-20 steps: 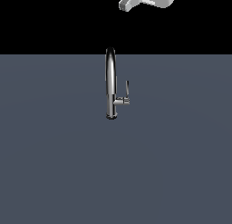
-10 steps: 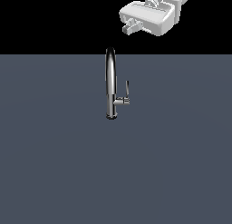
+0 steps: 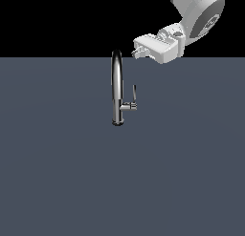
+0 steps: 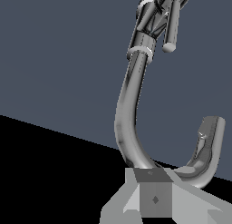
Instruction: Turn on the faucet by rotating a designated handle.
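Writing or brand marks — can't spot any on anything here. Count is simple: one faucet (image 3: 116,87), one handle (image 3: 134,93), one gripper (image 3: 139,52), all over a plain dark grey floor (image 3: 62,173). The faucet stands upright around the middle of the exterior view, a bit toward the far side, with its handle sticking up from a short stub on the exterior view's right. The gripper hangs up high to the right of the spout's arch, clear of the handle and not touching it. In the wrist view the arched spout (image 4: 131,109) fills the space ahead of the fingers (image 4: 154,196) — whether they're apart or together, I honestly can't tell.
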### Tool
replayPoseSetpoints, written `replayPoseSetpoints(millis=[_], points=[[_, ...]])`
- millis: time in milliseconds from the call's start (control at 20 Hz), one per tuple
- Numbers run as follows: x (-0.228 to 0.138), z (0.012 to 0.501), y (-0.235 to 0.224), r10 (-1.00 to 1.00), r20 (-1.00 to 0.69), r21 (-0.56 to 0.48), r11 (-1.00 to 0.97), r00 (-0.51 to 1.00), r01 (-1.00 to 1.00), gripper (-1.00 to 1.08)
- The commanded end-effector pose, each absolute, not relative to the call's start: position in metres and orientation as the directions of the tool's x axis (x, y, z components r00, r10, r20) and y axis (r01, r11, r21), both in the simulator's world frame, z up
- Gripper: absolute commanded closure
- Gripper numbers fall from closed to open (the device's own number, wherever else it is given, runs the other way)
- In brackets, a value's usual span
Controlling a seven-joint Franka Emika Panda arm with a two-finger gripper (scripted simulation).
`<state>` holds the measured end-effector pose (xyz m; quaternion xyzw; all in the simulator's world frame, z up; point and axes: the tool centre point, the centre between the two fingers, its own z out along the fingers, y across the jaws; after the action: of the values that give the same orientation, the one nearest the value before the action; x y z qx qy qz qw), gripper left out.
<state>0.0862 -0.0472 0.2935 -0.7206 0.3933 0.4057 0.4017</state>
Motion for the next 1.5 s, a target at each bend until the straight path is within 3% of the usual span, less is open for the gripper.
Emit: replayPoseSetpoints(millis=[0, 750, 1450], points=[[0.096, 0.275, -0.049, -0.211, -0.928, -0.233, -0.317, 0.307, -0.920, 1.08], [0.127, 0.175, -0.050, -0.028, -0.998, -0.046, -0.075, 0.049, -0.996, 1.08], [0.124, 0.161, -0.047, 0.000, -1.000, -0.017, -0.046, 0.017, -0.999, 1.08]])
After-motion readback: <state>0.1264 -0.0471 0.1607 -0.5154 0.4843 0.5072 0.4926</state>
